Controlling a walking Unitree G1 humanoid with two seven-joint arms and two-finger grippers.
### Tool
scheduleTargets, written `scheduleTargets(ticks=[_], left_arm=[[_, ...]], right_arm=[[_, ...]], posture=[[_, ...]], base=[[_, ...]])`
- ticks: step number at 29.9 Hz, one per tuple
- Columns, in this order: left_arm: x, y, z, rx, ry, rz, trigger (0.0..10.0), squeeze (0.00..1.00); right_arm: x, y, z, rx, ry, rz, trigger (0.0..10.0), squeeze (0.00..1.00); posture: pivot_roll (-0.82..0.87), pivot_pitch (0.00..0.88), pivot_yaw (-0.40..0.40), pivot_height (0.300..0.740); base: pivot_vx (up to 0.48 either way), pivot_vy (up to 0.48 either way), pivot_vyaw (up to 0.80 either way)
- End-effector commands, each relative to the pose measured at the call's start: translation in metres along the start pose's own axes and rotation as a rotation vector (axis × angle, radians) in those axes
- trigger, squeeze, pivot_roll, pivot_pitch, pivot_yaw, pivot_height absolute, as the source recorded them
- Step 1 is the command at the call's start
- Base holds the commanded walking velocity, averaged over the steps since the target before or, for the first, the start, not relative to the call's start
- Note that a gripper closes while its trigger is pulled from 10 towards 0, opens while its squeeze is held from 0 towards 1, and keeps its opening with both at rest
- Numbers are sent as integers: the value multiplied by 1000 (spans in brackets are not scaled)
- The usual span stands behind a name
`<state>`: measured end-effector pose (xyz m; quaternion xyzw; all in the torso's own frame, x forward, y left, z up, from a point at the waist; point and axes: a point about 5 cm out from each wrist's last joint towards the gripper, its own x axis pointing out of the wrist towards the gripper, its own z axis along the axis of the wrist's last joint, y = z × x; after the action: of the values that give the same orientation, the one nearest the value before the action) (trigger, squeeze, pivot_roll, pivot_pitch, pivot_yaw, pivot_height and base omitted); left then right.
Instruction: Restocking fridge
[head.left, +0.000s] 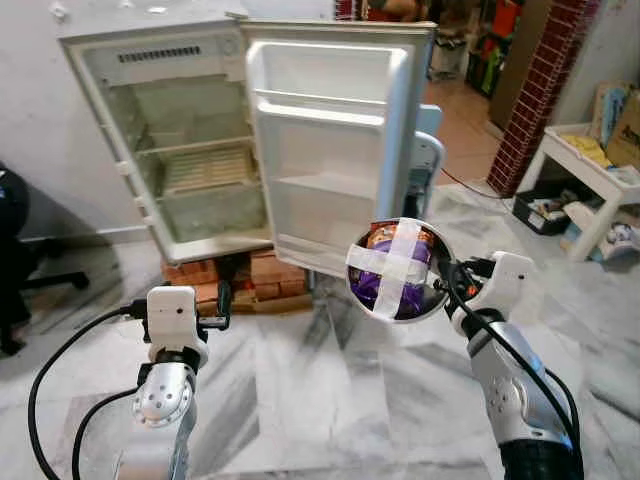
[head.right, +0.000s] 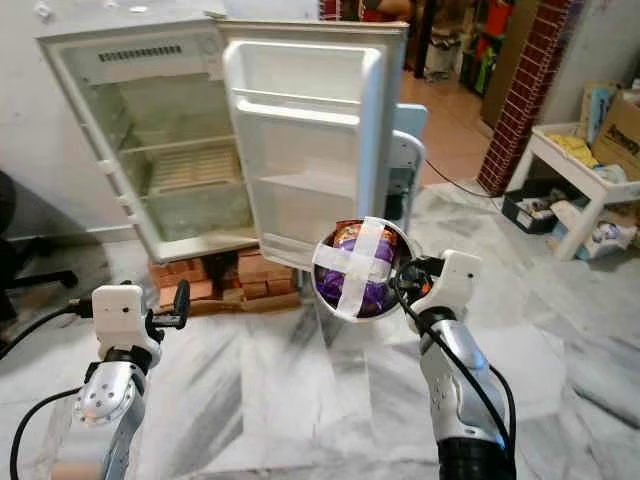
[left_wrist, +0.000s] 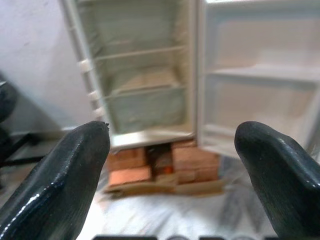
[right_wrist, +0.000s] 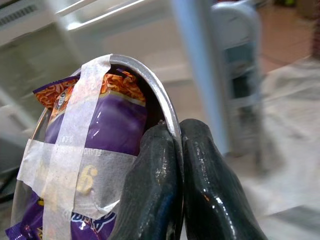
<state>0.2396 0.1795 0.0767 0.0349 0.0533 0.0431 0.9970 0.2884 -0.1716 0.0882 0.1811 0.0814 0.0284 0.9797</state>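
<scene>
Steel and tape catch the eye first: a shiny metal bowl (head.left: 396, 270) is held up in front of the robot, tipped so its mouth faces the camera, with two strips of pale tape (head.right: 356, 263) crossed over the opening. Behind the tape sits a purple snack packet (right_wrist: 102, 132) with an orange top edge. The right gripper (right_wrist: 177, 150) holds the bowl by its right rim, its two black fingers pinched together on the thin metal edge, one inside and one outside. The bowl hangs above the marble floor (head.left: 300, 380), near the robot and just in front of the lower right corner of the fridge door (head.left: 330, 150). That door stands swung open, its white inner shelves bare. To its left the fridge (head.left: 165, 140) shows its open cabinet, with a wire shelf and a pale drawer below it, and it rests on a stack of red bricks (head.left: 240, 278). The left gripper (head.left: 222, 303) is held low on the left, well apart from the bowl, its fingers (left_wrist: 60, 185) spread wide with nothing between them, pointing toward the fridge base. Far to the right stands a white low table (head.left: 590, 180) with clutter, beside a brick pillar (head.left: 535, 90).
</scene>
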Motion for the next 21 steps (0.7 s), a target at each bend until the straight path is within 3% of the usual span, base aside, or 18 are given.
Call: scheduleTargets(ticks=[1,6,8,10,12,15,18,21], left_arm=[[2,3,3,6,-8,3,10000,0],[2,1,3,3,-12,1,10000,0],[2,2,3,7,-20,7,10000,0],[2,3,3,8,-21,8,10000,0],[2,3,3,9,-21,5,10000,0],[2,4,2,10,-20,5,10000,0],[2,3,3,10,-22,4,10000,0],[2,2,3,10,-24,6,10000,0]], right_arm=[[4,9,8,2,-24,50,10000,0],[4,8,7,-59,-19,18,10000,0],[5,12,6,12,-17,43,10000,0],[5,12,6,18,-17,49,10000,0],[5,13,8,-18,-22,50,10000,0],[4,14,7,0,-26,60,10000,0],[3,13,5,-57,-27,43,10000,0],[2,14,3,-25,-1,66,10000,0]], posture=[[98,0,-4,740],[97,0,-5,740],[97,0,-5,740],[97,0,-5,740],[96,0,-7,740],[95,0,-7,740],[98,0,-10,740],[97,0,-11,740]], base=[[0,480,0],[0,480,0],[0,480,0],[0,480,0],[0,480,0],[0,480,0],[0,480,0],[0,480,0]])
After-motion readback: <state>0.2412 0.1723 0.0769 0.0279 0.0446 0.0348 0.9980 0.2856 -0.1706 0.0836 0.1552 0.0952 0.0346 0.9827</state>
